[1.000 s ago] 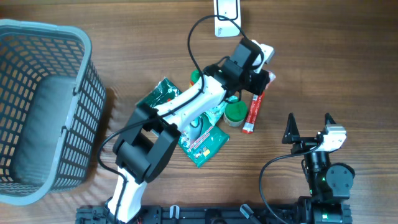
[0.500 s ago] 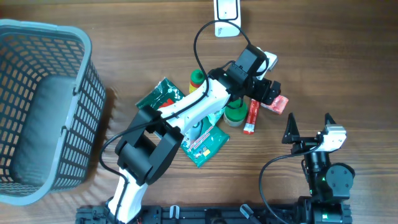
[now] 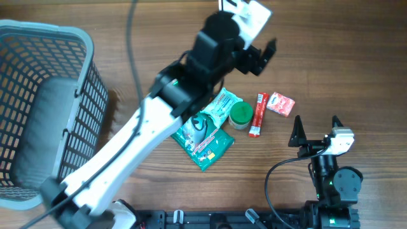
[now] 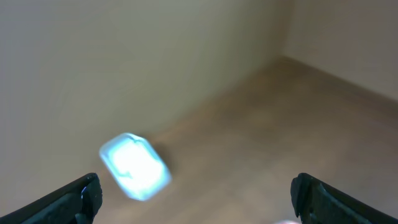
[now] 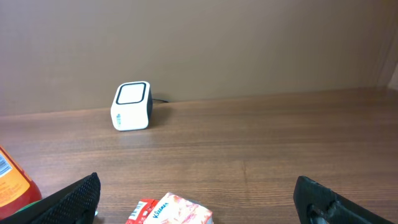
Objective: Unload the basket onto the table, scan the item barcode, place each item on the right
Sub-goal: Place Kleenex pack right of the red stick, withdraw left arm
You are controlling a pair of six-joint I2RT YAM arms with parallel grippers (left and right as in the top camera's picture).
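Note:
A pink Kleenex tissue pack (image 3: 280,104) lies on the wooden table, right of a red stick pack (image 3: 257,114); its top shows low in the right wrist view (image 5: 180,211). The white barcode scanner (image 5: 132,106) stands at the far edge, blurred in the left wrist view (image 4: 134,167) and mostly hidden under my left arm from overhead. My left gripper (image 3: 257,56) (image 4: 197,196) is raised near the far edge, open and empty. My right gripper (image 3: 316,127) (image 5: 197,193) rests open at the near right, just short of the tissue pack.
A green-lidded jar (image 3: 241,115), a teal packet (image 3: 222,105) and a green packet (image 3: 205,138) lie mid-table under the left arm. A grey mesh basket (image 3: 76,95) stands at the left. An orange-labelled container (image 5: 12,180) shows at the right wrist view's left edge.
My left gripper opened and let go of the pink tissue pack, which now lies right of the red stick pack. The left arm rose and swung toward the far edge. The right arm stayed still.

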